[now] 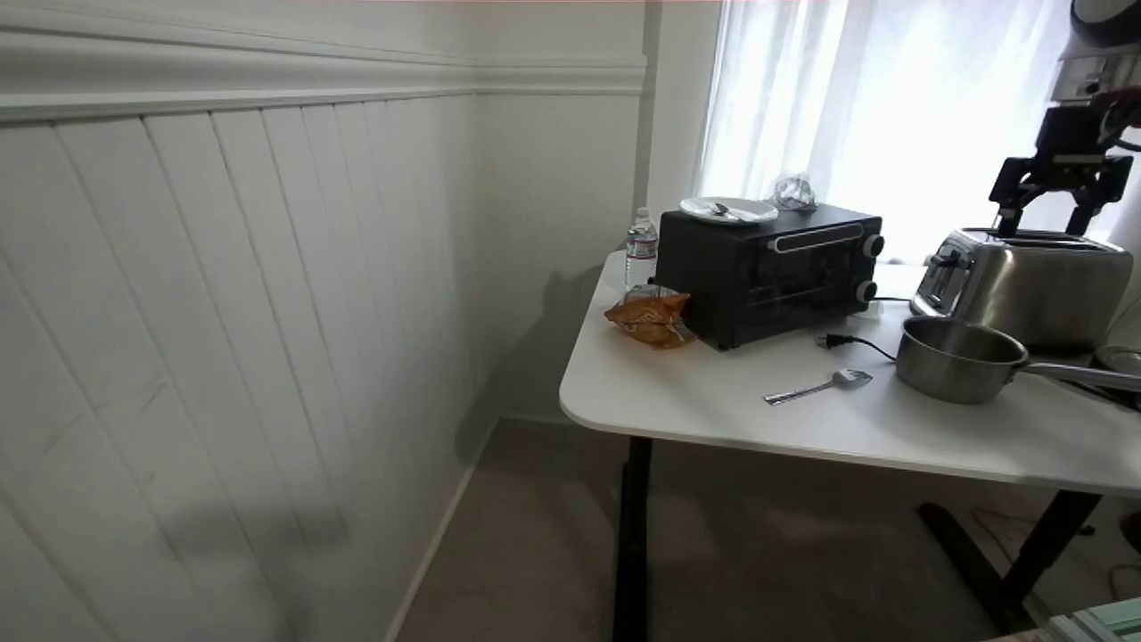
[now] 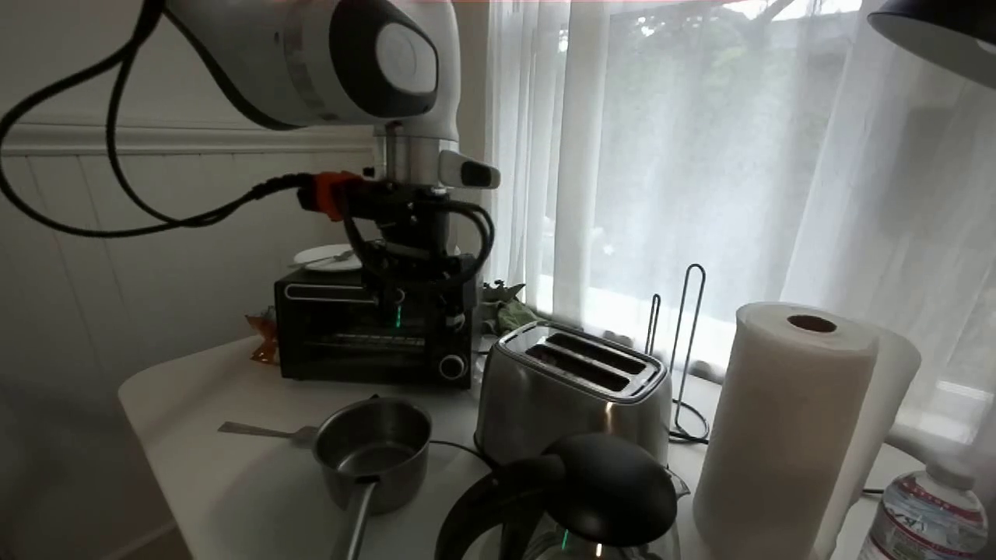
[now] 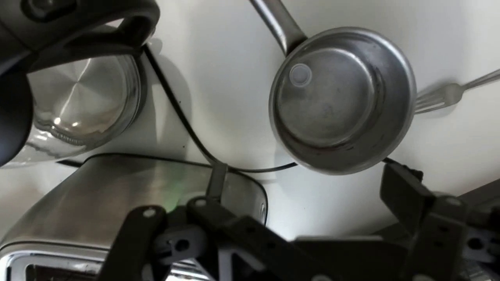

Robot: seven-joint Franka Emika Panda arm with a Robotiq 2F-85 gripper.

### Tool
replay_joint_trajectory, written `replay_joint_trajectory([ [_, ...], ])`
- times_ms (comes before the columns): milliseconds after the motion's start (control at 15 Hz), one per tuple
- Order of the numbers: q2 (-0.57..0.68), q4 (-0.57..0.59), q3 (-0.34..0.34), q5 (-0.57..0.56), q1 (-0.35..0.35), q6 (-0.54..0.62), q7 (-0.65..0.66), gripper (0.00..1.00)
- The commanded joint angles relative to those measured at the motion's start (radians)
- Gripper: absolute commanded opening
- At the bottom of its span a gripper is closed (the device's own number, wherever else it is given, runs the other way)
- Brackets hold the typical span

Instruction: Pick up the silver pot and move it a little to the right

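Observation:
The silver pot [image 1: 949, 367] stands upright on the white table, with its long handle pointing to the right in that exterior view. It also shows in an exterior view [image 2: 377, 447], where the handle points toward the camera. In the wrist view the pot [image 3: 326, 97] shows from above, with a small pale round mark on its inner base. My gripper [image 3: 306, 175] is open, with nothing between its fingers. Its fingers are apart from the pot, high above the table. In an exterior view the gripper [image 1: 1045, 225] hangs above table height, in front of the toaster oven.
The silver toaster [image 2: 572, 389] stands beside the pot, and the black toaster oven [image 1: 771, 276] behind it. A fork [image 1: 820, 386] lies close to the pot. A black cord [image 3: 175, 105] runs under the pot's edge. A glass kettle [image 2: 611, 490] and paper towel roll [image 2: 786, 435] stand nearby.

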Motion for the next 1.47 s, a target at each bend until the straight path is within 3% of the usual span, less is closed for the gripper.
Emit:
replay_joint_trajectory([
  [0,-0.039,-0.079,0.046,0.031,0.022,0.023,0.152,1.00],
  [400,-0.025,-0.163,0.126,0.112,0.086,0.158,0.318,1.00],
  [1000,0.000,-0.151,0.137,0.084,0.088,0.166,0.312,1.00],
  [1400,0.072,-0.151,0.162,0.128,0.124,0.227,0.330,1.00],
])
